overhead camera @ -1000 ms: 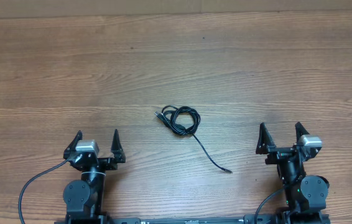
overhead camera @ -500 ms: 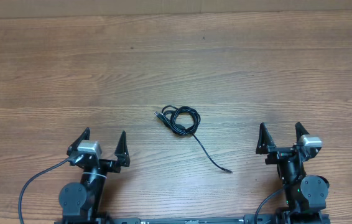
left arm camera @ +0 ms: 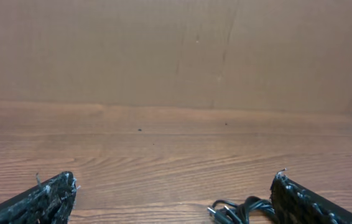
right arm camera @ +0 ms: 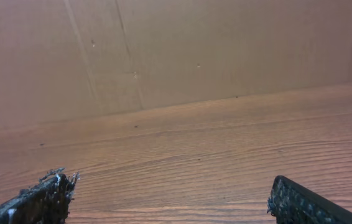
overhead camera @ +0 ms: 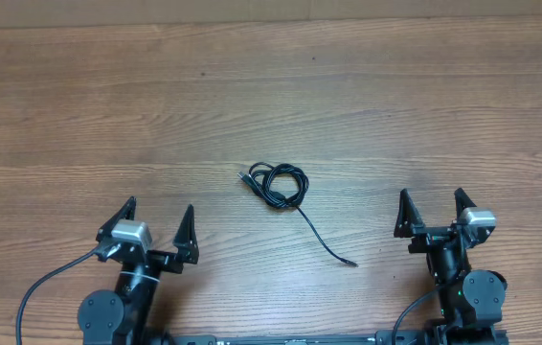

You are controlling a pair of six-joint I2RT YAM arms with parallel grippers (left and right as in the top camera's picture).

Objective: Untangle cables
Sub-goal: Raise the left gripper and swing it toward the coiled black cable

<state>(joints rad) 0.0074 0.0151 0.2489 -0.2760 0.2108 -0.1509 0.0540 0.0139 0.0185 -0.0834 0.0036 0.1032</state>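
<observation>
The cables (overhead camera: 277,183) are thin black cords coiled in a small bundle at the table's middle. One loose tail runs down-right to a small plug end (overhead camera: 350,262). The bundle also shows in the left wrist view (left arm camera: 241,210), low and right, partly behind my right finger. My left gripper (overhead camera: 158,222) is open and empty, below and left of the bundle. My right gripper (overhead camera: 431,212) is open and empty, right of the tail. The right wrist view shows no cable.
The wooden table (overhead camera: 271,96) fills the overhead view. A brown cardboard wall (left arm camera: 176,50) stands along its far edge. Thick black wires (overhead camera: 36,292) fixed to the arms loop near the bases at the front edge.
My left gripper has stayed open and its arm has shifted slightly. The right arm and the cables have not moved.
</observation>
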